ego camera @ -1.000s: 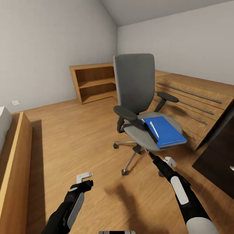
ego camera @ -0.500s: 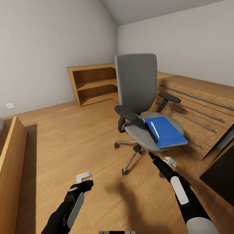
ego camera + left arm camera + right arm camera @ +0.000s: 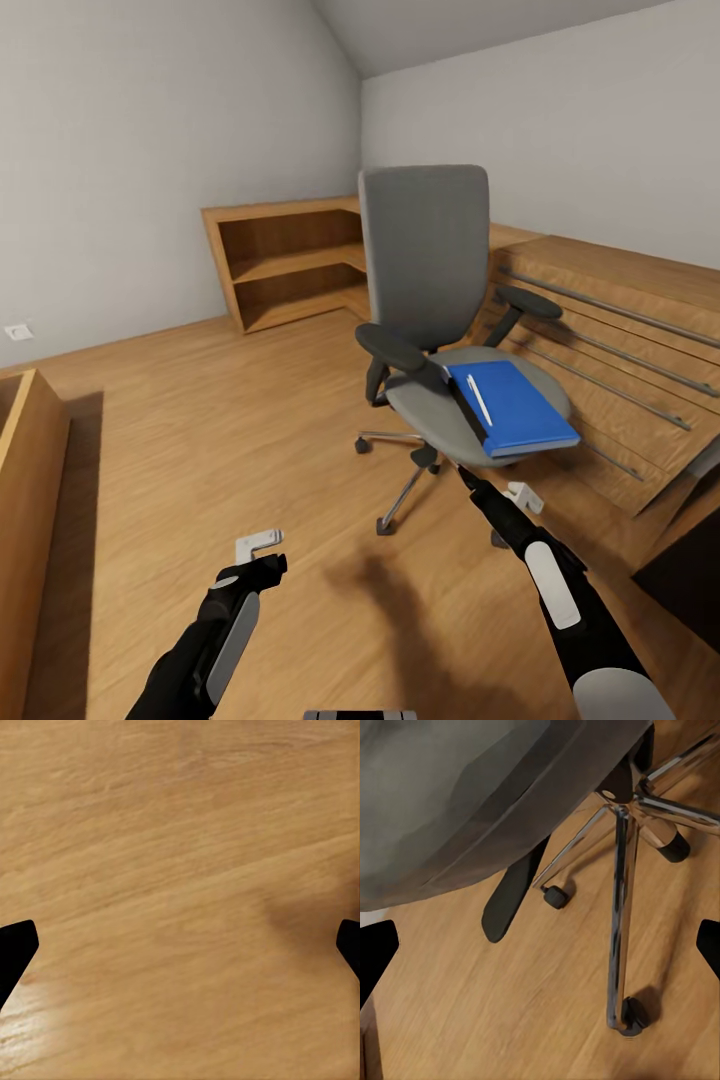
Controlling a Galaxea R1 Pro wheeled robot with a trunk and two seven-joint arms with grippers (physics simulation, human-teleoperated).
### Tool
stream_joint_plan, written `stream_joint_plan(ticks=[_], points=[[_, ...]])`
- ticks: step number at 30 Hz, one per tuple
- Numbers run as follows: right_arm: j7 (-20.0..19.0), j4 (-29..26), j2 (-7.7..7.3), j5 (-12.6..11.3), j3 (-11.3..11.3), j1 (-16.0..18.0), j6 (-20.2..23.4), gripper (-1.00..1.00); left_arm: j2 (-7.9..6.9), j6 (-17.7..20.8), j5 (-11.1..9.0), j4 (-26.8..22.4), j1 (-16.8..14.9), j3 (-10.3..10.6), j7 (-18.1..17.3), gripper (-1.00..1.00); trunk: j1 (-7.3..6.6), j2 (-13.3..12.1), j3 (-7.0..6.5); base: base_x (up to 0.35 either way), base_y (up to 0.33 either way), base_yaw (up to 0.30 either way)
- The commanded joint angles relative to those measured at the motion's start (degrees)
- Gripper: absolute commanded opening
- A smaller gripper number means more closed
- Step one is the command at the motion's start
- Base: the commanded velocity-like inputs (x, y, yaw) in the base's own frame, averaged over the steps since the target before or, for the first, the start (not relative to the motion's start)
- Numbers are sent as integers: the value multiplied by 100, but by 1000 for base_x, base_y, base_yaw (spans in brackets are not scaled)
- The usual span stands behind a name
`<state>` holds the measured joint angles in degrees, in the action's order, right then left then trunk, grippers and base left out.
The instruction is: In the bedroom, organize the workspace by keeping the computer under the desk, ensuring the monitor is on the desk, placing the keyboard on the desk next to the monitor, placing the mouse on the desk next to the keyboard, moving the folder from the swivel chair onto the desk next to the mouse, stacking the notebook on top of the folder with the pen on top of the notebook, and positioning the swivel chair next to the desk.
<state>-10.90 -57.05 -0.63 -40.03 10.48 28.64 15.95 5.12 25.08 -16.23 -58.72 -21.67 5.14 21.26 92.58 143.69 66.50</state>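
While the blue folder (image 3: 520, 410) lies on the swivel chair (image 3: 440, 300) seat with a pen (image 3: 478, 398) on top, the right gripper (image 3: 478, 487) hangs wide open and empty just under the seat's front edge. The left gripper (image 3: 262, 553), also spread and empty, hovers over bare floor (image 3: 200, 440). A bookshelf (image 3: 285, 260) stands behind.

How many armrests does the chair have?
2. One armrest sticks out on the side of the chair facing the bookshelf; the other armrest is on the side by the wooden drawers.
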Motion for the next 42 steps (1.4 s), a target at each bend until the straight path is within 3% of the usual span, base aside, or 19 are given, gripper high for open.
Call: stream_joint_plan(ticks=[1,19,27,42], points=[[-18,-5,2,-40,15,2,40,100,-3,14,-62,-8,-3,14,54,100,-1,2,5,29,0,0],[-18,-7,2,-40,18,2,39,100,-3,14,-57,-8,-1,14,54,100,-1,2,5,-243,0,0],[-18,-7,0,-40,15,2,47,100,-4,14,-64,-15,-1,14,54,100,-1,2,5,-60,0,0],[-23,-27,-7,-40,23,2,57,100,-3,-41,-64,-42,-2,14,84,100,-39,-18,-328,-2,0,0]])
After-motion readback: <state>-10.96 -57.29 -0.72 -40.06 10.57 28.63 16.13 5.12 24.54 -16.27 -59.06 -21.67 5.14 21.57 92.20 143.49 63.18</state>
